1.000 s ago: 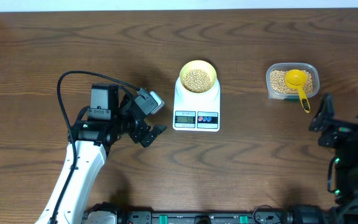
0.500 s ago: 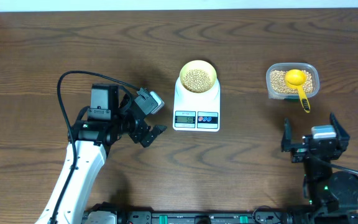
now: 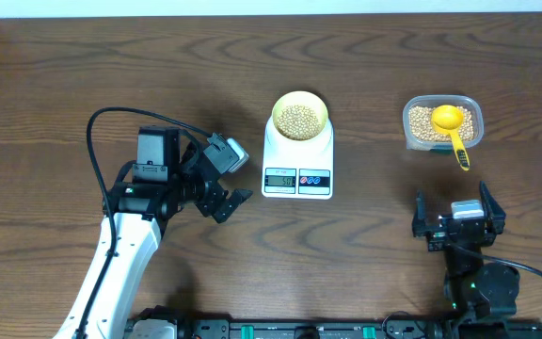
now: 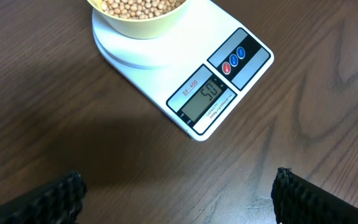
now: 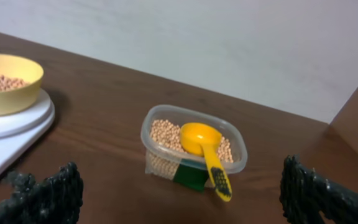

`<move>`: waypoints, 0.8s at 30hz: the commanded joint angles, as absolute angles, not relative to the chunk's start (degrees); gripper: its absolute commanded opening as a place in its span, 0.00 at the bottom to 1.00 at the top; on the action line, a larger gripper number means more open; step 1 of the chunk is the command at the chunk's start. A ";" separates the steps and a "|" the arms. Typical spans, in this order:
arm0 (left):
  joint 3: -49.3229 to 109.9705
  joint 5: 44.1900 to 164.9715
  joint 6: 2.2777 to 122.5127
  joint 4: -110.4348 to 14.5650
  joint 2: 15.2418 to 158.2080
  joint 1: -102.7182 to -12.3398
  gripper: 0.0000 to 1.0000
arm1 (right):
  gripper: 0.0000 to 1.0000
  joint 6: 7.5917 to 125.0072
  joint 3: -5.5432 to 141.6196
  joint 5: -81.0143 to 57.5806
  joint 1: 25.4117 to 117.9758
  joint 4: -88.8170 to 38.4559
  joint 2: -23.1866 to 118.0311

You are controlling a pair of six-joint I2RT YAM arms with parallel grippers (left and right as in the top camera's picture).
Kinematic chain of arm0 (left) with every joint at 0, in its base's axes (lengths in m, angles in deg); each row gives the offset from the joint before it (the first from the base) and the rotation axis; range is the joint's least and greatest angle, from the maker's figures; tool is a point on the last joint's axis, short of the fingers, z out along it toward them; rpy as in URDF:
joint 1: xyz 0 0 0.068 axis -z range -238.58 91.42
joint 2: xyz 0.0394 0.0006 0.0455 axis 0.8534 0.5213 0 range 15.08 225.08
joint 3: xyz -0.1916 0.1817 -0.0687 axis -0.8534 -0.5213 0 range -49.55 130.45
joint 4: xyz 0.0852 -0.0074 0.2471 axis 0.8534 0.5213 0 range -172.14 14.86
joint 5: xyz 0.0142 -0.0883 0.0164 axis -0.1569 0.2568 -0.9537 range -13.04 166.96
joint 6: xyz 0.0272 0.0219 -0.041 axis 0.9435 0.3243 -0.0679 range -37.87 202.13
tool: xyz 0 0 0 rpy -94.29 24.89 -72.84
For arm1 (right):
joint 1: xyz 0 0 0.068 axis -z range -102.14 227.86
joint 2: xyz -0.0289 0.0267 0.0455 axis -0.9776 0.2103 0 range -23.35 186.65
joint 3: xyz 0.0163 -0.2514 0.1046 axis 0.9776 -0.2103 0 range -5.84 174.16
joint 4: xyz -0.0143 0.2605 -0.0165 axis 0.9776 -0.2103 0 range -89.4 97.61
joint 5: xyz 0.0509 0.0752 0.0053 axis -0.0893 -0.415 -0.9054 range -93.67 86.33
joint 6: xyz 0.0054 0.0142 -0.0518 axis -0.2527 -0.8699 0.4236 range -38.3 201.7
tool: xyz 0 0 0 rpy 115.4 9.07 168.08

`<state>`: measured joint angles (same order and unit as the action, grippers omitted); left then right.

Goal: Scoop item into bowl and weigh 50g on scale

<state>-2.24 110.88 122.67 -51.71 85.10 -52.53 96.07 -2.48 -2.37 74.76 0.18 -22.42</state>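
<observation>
The pale-yellow bowl (image 3: 298, 115) full of beige beans (image 3: 298, 119) stands on the white scale (image 3: 297, 160). In the left wrist view the scale (image 4: 225, 87) reads 50 and the bowl (image 4: 143, 22) is at the top edge. My left gripper (image 3: 230, 204) is open and empty, left of the scale; the left wrist view shows its fingers (image 4: 176, 199) spread wide. My right gripper (image 3: 454, 224) is open and empty, in front of the tub; its fingers (image 5: 188, 193) are wide apart in the right wrist view. The bowl (image 5: 5, 84) also shows at that view's left edge.
A clear plastic tub (image 3: 442, 122) of beans sits at the right with a yellow measuring spoon (image 3: 453, 127) resting in it, handle over the front rim. It also shows in the right wrist view (image 5: 191, 146). A black cable (image 3: 111, 118) loops over the left arm.
The right arm has swung in from the right edge to a spot in front of the tub, gripper open. The left arm, scale and bowl have not moved.
</observation>
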 commanded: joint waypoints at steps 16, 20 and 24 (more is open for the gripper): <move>-2.83 110.59 122.60 -51.60 85.05 -52.82 0.97 | 0.99 94.60 -4.25 -1.72 73.15 0.80 -23.08; -2.83 110.59 122.60 -51.60 85.05 -52.82 0.97 | 0.99 94.60 -4.25 -1.72 73.48 0.80 -23.08; -2.83 110.59 122.60 -51.60 85.05 -52.82 0.98 | 0.99 94.60 -4.25 -1.72 73.48 0.80 -23.08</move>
